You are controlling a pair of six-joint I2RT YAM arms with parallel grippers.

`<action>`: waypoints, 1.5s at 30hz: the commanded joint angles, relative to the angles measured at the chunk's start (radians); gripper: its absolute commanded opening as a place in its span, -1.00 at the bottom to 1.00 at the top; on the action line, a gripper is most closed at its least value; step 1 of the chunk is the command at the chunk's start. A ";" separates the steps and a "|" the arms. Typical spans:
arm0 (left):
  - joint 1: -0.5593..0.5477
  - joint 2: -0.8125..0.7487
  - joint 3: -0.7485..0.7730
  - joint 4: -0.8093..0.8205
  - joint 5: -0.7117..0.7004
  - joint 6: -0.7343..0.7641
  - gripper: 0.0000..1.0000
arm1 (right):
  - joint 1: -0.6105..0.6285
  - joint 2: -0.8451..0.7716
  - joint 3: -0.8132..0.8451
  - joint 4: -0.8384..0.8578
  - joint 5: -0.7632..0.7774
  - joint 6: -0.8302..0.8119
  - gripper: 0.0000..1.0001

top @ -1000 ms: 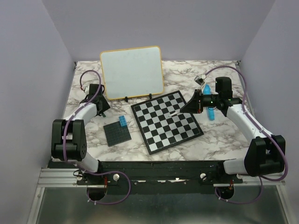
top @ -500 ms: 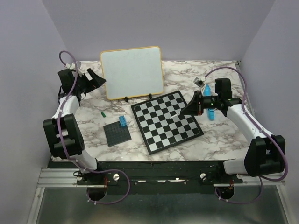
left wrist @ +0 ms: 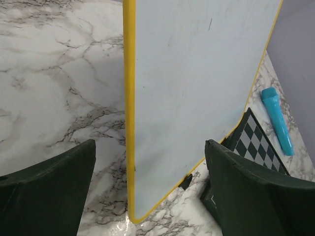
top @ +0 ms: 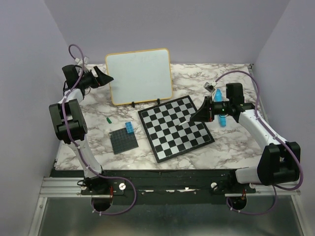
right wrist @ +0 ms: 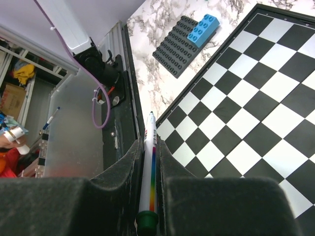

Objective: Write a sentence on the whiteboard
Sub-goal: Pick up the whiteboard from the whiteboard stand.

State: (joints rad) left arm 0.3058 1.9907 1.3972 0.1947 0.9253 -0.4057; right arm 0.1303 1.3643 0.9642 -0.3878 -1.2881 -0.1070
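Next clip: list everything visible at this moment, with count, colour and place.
whiteboard: 1, white with a yellow frame, propped upright at the table's back
chessboard: 1, black and white, flat, in front of the whiteboard
baseplate: 1, dark grey, left of the chessboard
brick: 1, blue, at the baseplate's far corner
green piece: 1, small, on the table left of the brick
tube: 1, blue, right of the chessboard
marker: 1, white with a rainbow stripe, in the right gripper
table: 1, marbled white
left gripper: open, straddling the whiteboard's left edge
right gripper: shut on the marker
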 commanded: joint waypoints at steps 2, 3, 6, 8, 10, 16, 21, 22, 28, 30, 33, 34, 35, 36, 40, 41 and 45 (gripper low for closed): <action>0.003 0.120 0.100 -0.021 0.086 0.079 0.90 | -0.003 0.016 0.033 -0.014 -0.011 -0.022 -0.99; 0.003 0.137 0.126 -0.017 0.102 0.071 0.86 | -0.003 0.015 0.034 -0.014 -0.011 -0.023 -0.99; 0.001 0.197 0.160 0.066 0.179 0.019 0.73 | -0.003 0.024 0.034 -0.014 -0.013 -0.026 -0.99; -0.002 0.227 0.166 0.161 0.201 -0.053 0.69 | -0.003 0.027 0.037 -0.017 -0.007 -0.031 -0.99; -0.005 0.247 0.171 0.240 0.236 -0.141 0.65 | -0.004 0.030 0.036 -0.022 -0.001 -0.037 -0.99; -0.013 0.345 0.204 0.711 0.303 -0.509 0.40 | -0.003 0.051 0.041 -0.025 0.004 -0.040 -0.99; -0.033 0.413 0.290 0.853 0.308 -0.647 0.31 | -0.004 0.059 0.042 -0.028 0.010 -0.043 -0.99; -0.036 0.419 0.298 0.848 0.310 -0.645 0.28 | -0.004 0.058 0.042 -0.026 0.012 -0.043 -0.99; -0.056 0.438 0.329 0.795 0.310 -0.608 0.03 | -0.003 0.062 0.045 -0.031 0.012 -0.045 -0.99; -0.056 0.442 0.329 0.766 0.311 -0.596 -0.24 | -0.004 0.059 0.045 -0.031 0.012 -0.045 -0.99; -0.056 0.439 0.322 0.759 0.311 -0.591 -0.52 | -0.004 0.056 0.045 -0.033 0.012 -0.046 -0.99; -0.056 0.438 0.322 0.759 0.310 -0.591 -0.71 | -0.004 0.056 0.045 -0.033 0.010 -0.046 -0.99; -0.056 0.433 0.322 0.762 0.308 -0.594 -0.87 | -0.003 0.056 0.045 -0.033 0.010 -0.046 -0.99; -0.056 0.431 0.324 0.765 0.305 -0.596 -1.00 | -0.004 0.055 0.045 -0.033 0.010 -0.046 -0.99; -0.054 0.410 0.332 0.866 0.300 -0.683 -1.00 | -0.003 0.052 0.045 -0.036 0.010 -0.049 -0.99; -0.053 0.402 0.336 0.926 0.300 -0.706 -1.00 | -0.004 0.052 0.045 -0.036 0.010 -0.048 -0.99; -0.053 0.384 0.368 1.060 0.276 -0.830 -1.00 | -0.003 0.045 0.047 -0.036 0.007 -0.049 -0.99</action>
State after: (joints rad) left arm 0.2401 2.4084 1.7203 1.0328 1.2301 -1.1736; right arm 0.1307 1.4139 0.9798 -0.4068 -1.2800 -0.1329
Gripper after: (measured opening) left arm 0.074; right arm 0.200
